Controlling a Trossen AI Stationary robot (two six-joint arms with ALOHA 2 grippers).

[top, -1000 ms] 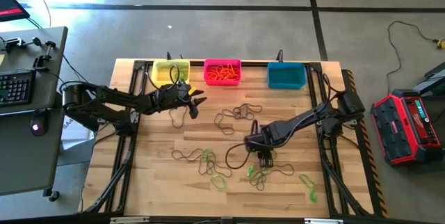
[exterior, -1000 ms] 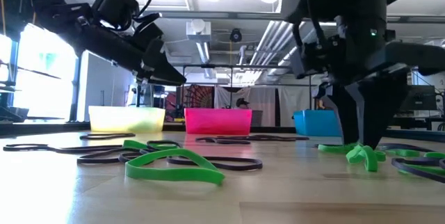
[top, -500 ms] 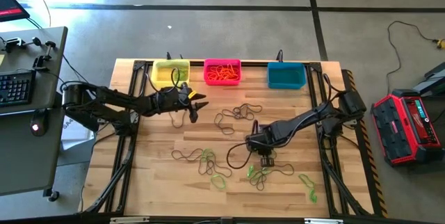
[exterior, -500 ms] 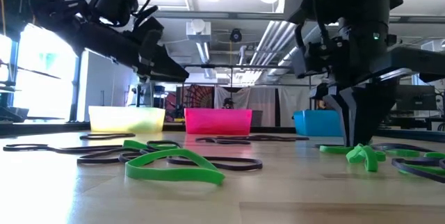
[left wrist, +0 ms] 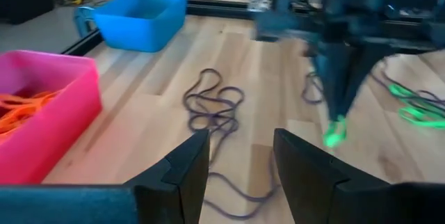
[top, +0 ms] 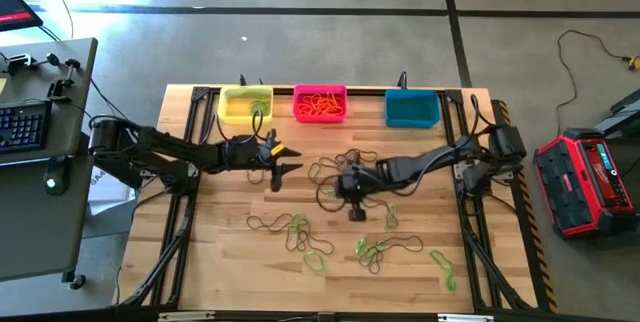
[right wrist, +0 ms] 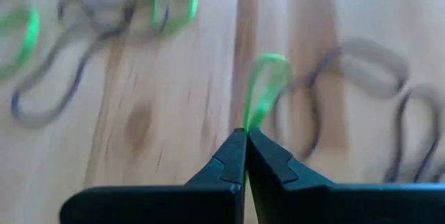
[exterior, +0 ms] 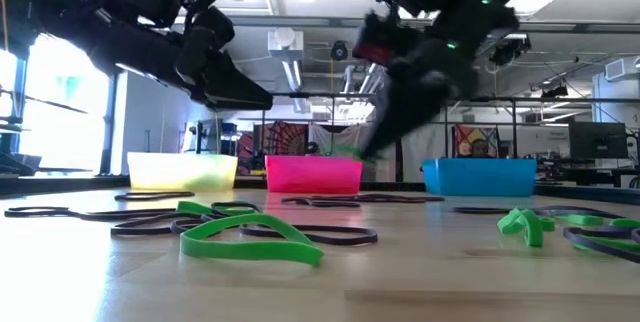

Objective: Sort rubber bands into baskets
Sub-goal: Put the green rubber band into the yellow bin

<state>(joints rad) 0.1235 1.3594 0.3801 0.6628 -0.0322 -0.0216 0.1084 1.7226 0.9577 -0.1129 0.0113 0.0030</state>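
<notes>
While the left gripper [top: 283, 159] hangs above the table [top: 230, 272] just near of the yellow basket [top: 244, 106], its two fingers [left wrist: 182, 170] stand apart with nothing between them. Its arm reaches in from the table's left edge.

The right gripper [right wrist: 245, 135] is over the middle of the table, above the bare wood between the dark tangle and the green loops nearer the front. Its fingertips are pinched tight together on a green rubber band [right wrist: 264, 88], which dangles from them as a thin loop; the left wrist view shows the same green band [left wrist: 336, 133] hanging under the dark fingers, clear of the wood.

Three baskets sit in a row along the far edge: the yellow one at the left, the pink basket [top: 320, 103] in the middle with orange bands [top: 321, 106] lying inside it, and the blue basket [top: 412, 109] at the right.

Loose bands lie spread over the table. A cluster of dark bands [top: 345, 161] lies just near of the pink basket, beside the right gripper. Nearer the front edge, green bands [top: 373, 251] are mixed with more dark loops [top: 268, 224], and a single green band [top: 445, 267] lies toward the front right corner. From table height, a large green band [exterior: 250, 239] lies closest to the camera.
</notes>
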